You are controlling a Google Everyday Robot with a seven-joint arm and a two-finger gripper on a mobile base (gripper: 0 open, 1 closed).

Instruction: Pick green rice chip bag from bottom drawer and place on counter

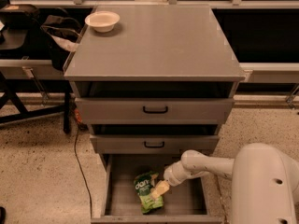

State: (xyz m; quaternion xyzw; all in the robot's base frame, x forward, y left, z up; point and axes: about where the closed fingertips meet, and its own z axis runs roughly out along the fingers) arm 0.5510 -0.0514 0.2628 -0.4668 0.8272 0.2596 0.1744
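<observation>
While the green rice chip bag (pixel 144 189) lies in the open bottom drawer (pixel 189 203), your claw (pixel 160 189) sits at its right edge; its grip can't be told. You're at the grasp: secure it, lift clear, then reach the table (pixel 159 41).

- Speckled beige floor (pixel 37 171), spreading on both sides of the cabinet.
- Dark window panes (pixel 261 31) along the back, black beyond the glass.
- Pale ledge (pixel 271 69) running under the panes, left and right.
- Black-legged stand (pixel 18 111) at far left, on the floor.
- Dark bag (pixel 58 31) slumped on the left ledge.
- Thin black cable (pixel 77 157) trailing down across the floor beside the cabinet.
- Warm, dim indoor light; soft shadows.
- Gripper (pixel 160 189) low in the view, inside the open bottom drawer (pixel 124 190).
</observation>
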